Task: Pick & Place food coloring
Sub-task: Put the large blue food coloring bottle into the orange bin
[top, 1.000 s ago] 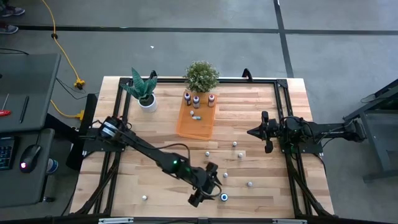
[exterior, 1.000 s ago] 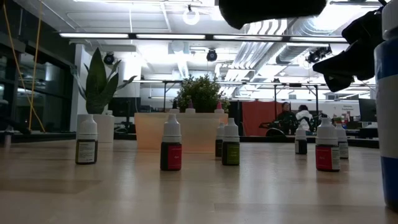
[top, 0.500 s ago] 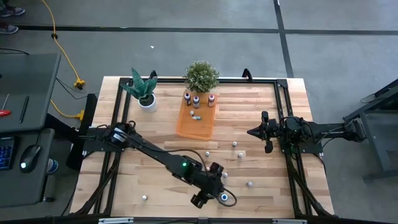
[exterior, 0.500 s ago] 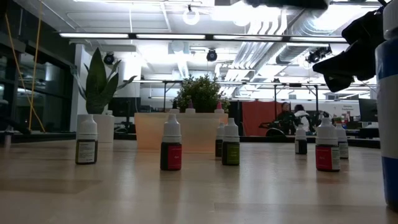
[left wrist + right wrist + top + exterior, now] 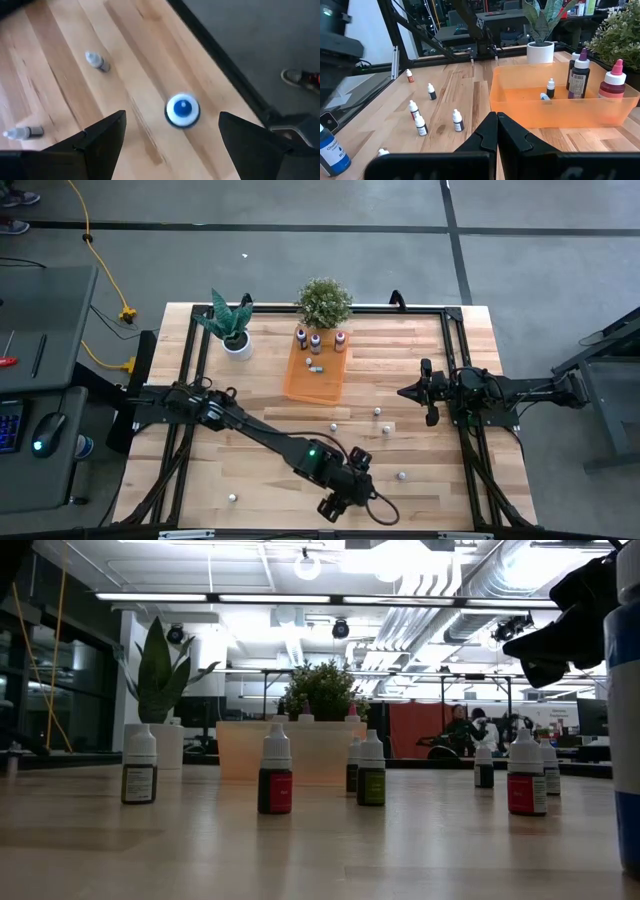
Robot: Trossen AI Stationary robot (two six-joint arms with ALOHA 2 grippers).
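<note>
a blue-capped food coloring bottle (image 5: 182, 110) stands upright near the surface's (image 5: 260, 480) front edge, directly beneath the left end effector (image 5: 172, 132), whose fingers hang wide open, empty. the right end effector (image 5: 497, 131) waits pinched together beside the orange tray (image 5: 560, 107).

From above, the left arm hides the blue bottle (image 5: 182, 109). In the low view it (image 5: 627, 710) is cut off at the edge. The far bottles' (image 5: 401, 476) colours are too small to tell.

Left claw (image 5: 170, 130) agape; right claw (image 5: 497, 131) seemingly pinched.
</note>
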